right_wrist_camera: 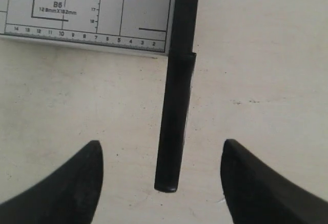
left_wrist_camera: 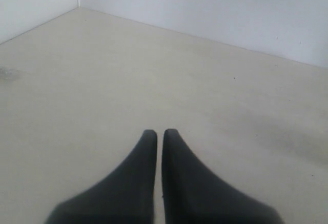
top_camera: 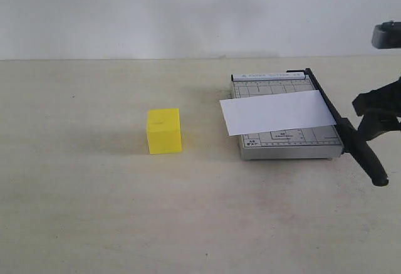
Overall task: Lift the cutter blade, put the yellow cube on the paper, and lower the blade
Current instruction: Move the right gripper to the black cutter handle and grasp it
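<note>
1. Trimmer (top_camera: 276, 141): grey gridded board, flat on the bench (top_camera: 94, 211).
2. Blade (top_camera: 351, 139): black lever, down along the trimmer's right edge, thick handle end jutting past its near edge.
3. Paper (top_camera: 276, 112): white sheet lying across the trimmer, one end overhanging its left edge, the other reaching the blade.
4. Cube (top_camera: 164, 131): yellow, on the bench left of the trimmer, well apart from it.
5. Right fingers (right_wrist_camera: 77, 183): spread wide, one either side of the blade's handle end just off the trimmer, not touching it.
6. Left fingers (left_wrist_camera: 138, 172): nearly together with a thin slit between, holding nothing, over bare bench; place relative to the trimmer cannot be told.
</note>
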You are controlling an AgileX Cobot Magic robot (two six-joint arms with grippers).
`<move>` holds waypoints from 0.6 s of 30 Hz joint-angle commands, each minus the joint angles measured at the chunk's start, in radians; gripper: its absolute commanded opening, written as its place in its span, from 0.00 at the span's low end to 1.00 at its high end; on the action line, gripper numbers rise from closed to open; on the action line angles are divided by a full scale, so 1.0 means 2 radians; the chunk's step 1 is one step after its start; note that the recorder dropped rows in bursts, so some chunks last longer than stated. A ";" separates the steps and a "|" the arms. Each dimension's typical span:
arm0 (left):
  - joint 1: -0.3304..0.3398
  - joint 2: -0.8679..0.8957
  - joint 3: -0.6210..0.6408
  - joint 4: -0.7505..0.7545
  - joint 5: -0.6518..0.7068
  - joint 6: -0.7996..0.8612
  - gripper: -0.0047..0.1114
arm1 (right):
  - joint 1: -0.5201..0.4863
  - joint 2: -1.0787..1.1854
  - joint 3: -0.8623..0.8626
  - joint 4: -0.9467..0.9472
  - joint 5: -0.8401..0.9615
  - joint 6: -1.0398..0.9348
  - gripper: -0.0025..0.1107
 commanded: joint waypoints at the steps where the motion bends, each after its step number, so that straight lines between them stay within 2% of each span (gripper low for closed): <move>1: 0.001 -0.002 -0.001 0.000 -0.001 -0.002 0.08 | 0.000 0.037 -0.008 0.002 0.002 -0.020 0.57; 18: 0.001 -0.002 -0.001 0.000 -0.001 -0.002 0.08 | 0.000 0.118 -0.008 -0.001 -0.025 -0.026 0.57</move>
